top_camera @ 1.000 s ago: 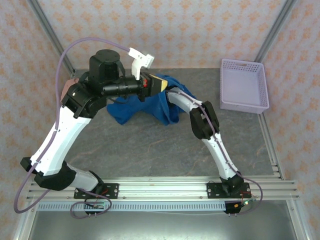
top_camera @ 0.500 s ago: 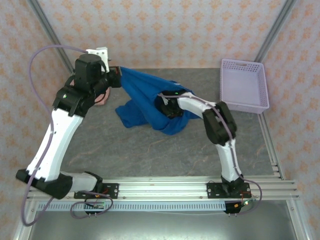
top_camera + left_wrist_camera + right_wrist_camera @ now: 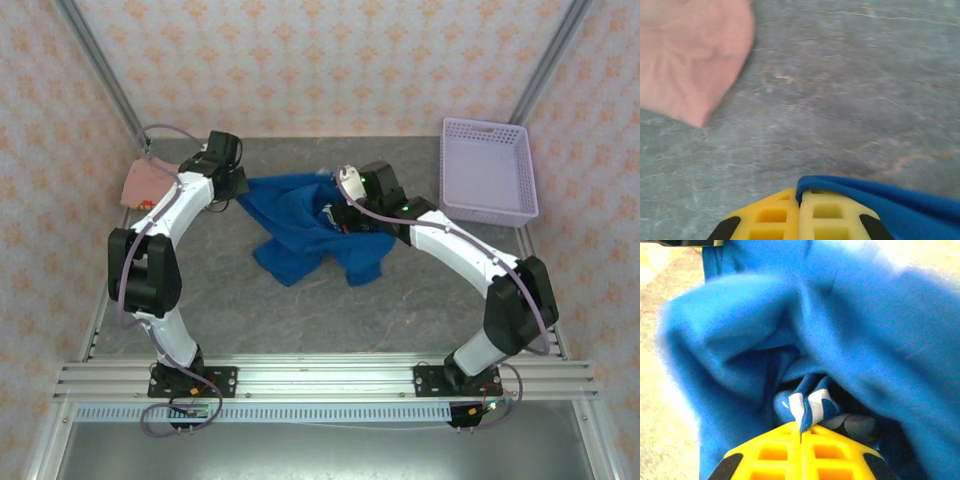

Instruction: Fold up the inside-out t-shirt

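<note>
The inside-out t-shirt (image 3: 300, 235) is royal blue and is bunched over the grey table between the two arms. My left gripper (image 3: 241, 186) is at its far-left edge, low over the table. In the left wrist view the left gripper (image 3: 800, 200) is shut on a blue hem of the t-shirt (image 3: 900, 207). My right gripper (image 3: 336, 214) is buried in the cloth's middle. In the right wrist view the right gripper (image 3: 801, 430) is shut on a pinch of fabric with white print, deep folds of the t-shirt (image 3: 865, 330) around it.
A salmon-pink shirt (image 3: 143, 183) lies at the back left by the wall, just beyond my left gripper, and shows again as the pink shirt (image 3: 690, 55). An empty lavender basket (image 3: 487, 125) stands at the back right. Metal rails (image 3: 330, 378) run along the near edge.
The left arm came down from high above to low over the table at the back left, pulling the shirt's edge leftward. The right gripper shut on the cloth's middle and the shirt is now lifted there.
</note>
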You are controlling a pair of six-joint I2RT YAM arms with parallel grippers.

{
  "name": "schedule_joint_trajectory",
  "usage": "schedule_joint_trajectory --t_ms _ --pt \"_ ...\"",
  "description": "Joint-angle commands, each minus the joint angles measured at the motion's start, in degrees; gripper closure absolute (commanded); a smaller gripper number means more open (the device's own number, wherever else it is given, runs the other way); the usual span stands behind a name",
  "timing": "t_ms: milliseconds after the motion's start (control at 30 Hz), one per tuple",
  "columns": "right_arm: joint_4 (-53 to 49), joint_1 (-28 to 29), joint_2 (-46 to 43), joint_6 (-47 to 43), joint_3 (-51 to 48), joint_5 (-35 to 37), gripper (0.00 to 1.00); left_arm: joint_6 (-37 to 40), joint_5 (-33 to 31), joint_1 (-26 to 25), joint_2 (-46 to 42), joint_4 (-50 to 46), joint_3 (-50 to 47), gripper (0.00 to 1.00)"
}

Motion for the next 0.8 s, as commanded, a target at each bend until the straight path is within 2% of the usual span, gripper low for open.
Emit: schedule_joint_trajectory --t_ms 0,133,267,367,467,533,600,667,767 --pt "8.6 -1.5 -4.5 1.8 -2.8 -1.7 1.0 -1.3 -1.6 1.5 0.3 2.7 -2.1 1.0" --pt "22.4 -1.6 -4.4 9.2 0.2 -5.9 1.0 -0.9 -1.3 -1.9 0.3 5.5 -9.4 1.0" --pt "31.1 -4.1 -5.9 15.0 4.0 -7.9 1.0 -3.9 0.7 -2.1 -0.7 11.9 -20.0 1.0" --pt "40.9 -7.3 -6.6 24.9 3.3 -11.3 1.0 -4.1 1.2 -3.6 -1.9 15.2 -26.3 1.0" --pt "43.7 -7.7 -5.7 29.2 3.8 -15.1 1.0 -3.8 3.0 -5.6 -2.7 16.4 -29.8 1.0" --pt "42.7 -8.1 -6.0 29.0 3.3 -17.5 1.0 -4.2 4.0 -5.6 -4.6 17.1 -31.9 0.91" --pt "37.2 -8.7 -7.2 25.1 3.4 -19.6 1.0 -4.8 3.0 -5.6 -10.3 16.9 -34.1 0.68" --pt "31.1 -8.8 -8.3 20.0 3.9 -19.9 1.0 -5.6 3.2 -5.6 -19.0 18.4 -37.0 0.51" --pt "23.9 -8.9 -8.2 14.8 5.8 -23.1 1.0 -6.9 8.4 -5.6 -33.0 23.0 -40.0 0.23"
